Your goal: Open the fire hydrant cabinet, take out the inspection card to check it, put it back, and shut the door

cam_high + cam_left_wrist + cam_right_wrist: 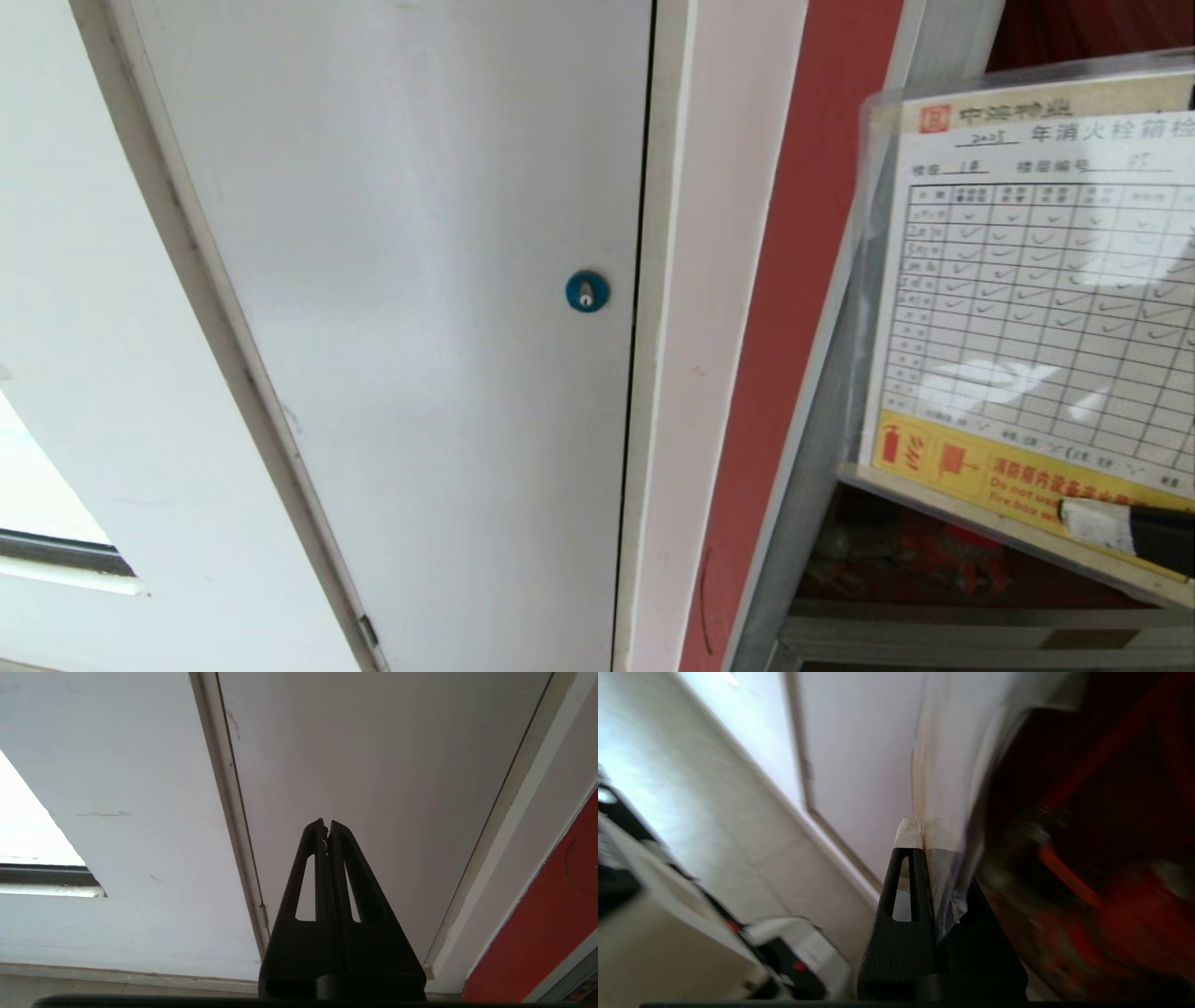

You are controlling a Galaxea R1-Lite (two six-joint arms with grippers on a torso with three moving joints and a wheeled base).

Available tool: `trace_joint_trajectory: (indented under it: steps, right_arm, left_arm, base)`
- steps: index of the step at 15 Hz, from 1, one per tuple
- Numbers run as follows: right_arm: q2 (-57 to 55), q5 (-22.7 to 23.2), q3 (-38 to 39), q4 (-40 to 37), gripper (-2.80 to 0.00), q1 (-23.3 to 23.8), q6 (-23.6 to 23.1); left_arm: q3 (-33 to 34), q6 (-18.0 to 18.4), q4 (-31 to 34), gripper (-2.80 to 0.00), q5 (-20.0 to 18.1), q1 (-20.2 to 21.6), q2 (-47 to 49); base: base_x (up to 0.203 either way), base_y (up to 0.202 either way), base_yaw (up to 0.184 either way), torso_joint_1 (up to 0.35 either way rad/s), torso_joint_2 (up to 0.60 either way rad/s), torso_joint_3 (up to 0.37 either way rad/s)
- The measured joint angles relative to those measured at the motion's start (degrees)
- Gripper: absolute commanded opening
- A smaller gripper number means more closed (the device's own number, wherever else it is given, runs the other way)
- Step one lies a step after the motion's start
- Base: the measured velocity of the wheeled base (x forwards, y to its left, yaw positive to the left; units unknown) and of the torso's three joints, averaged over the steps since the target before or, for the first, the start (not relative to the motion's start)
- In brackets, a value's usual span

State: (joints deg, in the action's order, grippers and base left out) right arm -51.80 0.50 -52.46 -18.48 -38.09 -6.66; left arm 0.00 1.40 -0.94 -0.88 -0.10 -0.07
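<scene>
Corridor of a public or commercial building: a fire hydrant cabinet (pixel 794 308) with red frame, a tick-filled inspection card (pixel 1036 308), and a white service door (pixel 411 308) with blue lock (pixel 587 291).

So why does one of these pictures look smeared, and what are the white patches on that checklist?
Right wrist view: streaked by motion blur, worst over the red fire hydrant cabinet; the right end effector gripping the inspection card stays fairly crisp. Head view: sharp, with white glare on the card's plastic sleeve. Left wrist view: sharp, the left end effector a dark silhouette, overexposed window at the edge.
</scene>
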Motion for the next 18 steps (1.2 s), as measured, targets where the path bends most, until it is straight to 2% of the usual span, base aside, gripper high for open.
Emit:
trace_joint_trajectory:
  steps: [3,5,8,10,12,16,18]
  right_arm:
    - [3.1,-4.2,-2.0,-7.8,-2.80,6.7,-7.6]
    - [3.7,-4.8,-3.3,-9.2,-2.80,12.5,-12.4]
    - [2.3,-5.7,-4.3,-9.2,-2.80,25.9,-22.5]
    - [-0.4,-6.1,-5.6,-6.7,-2.80,34.6,-32.2]
    - [-3.7,-6.3,-8.8,-4.9,-2.80,39.8,-42.8]
    - [-7.4,-6.4,-13.3,-4.5,-2.80,46.9,-63.6]
    - [-9.3,-6.3,-14.1,-4.2,-2.80,48.8,-71.5]
  left_arm:
    - [0.0,0.0,0.0,-2.80,0.0,0.0,0.0]
    - [0.0,0.0,0.0,-2.80,0.0,0.0,0.0]
    - [0.0,0.0,0.0,-2.80,0.0,0.0,0.0]
    - [0.0,0.0,0.0,-2.80,0.0,0.0,0.0]
    - [0.0,0.0,0.0,-2.80,0.0,0.0,0.0]
    - [0.0,0.0,0.0,-2.80,0.0,0.0,0.0]
    - [0.0,0.0,0.0,-2.80,0.0,0.0,0.0]
  base:
    - [0.000,0.000,0.000,0.000,0.00,0.000]
    - [0.000,0.000,0.000,0.000,0.00,0.000]
    - [0.000,0.000,0.000,0.000,0.00,0.000]
    - [0.000,0.000,0.000,0.000,0.00,0.000]
    - [0.000,0.000,0.000,0.000,0.00,0.000]
    - [0.000,0.000,0.000,0.000,0.00,0.000]
    - [0.000,0.000,0.000,0.000,0.00,0.000]
